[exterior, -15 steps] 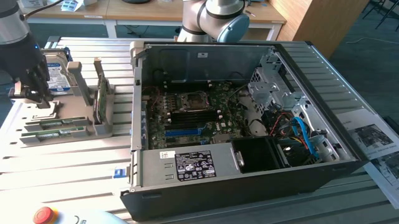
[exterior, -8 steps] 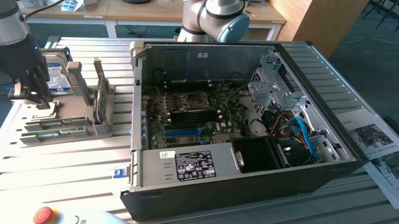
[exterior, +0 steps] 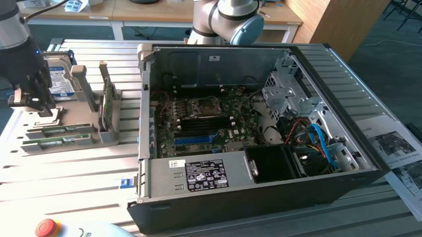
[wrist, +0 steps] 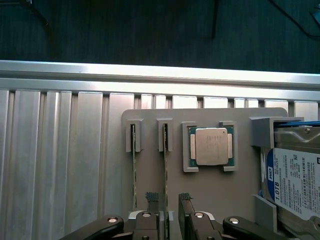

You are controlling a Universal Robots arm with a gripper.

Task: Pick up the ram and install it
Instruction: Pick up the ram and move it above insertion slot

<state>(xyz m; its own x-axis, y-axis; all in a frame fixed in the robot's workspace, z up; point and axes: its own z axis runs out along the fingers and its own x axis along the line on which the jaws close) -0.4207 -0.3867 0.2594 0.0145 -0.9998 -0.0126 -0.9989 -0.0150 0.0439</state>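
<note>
Slatted aluminium table point(wrist: 50, 150) under the grey holder tray point(wrist: 240, 195), and the gripper point(wrist: 168, 199) hangs with jaws open either side of the ram point(wrist: 165, 165), which stands on edge in its slot, so an off-centre close risks skewing it or snagging the neighbouring stick point(wrist: 133, 170) just beside

A black metal pincer point(wrist: 168, 198) with hinged links, bright round screws point(wrist: 146, 215) and grey ridged fingertip pads point(wrist: 151, 197). Directly above the pincer, a silver cylindrical wrist segment point(exterior: 13, 22); well beyond it, the silver-grey arm joint point(exterior: 221, 12) wears a pale blue round cap point(exterior: 249, 29).
</note>
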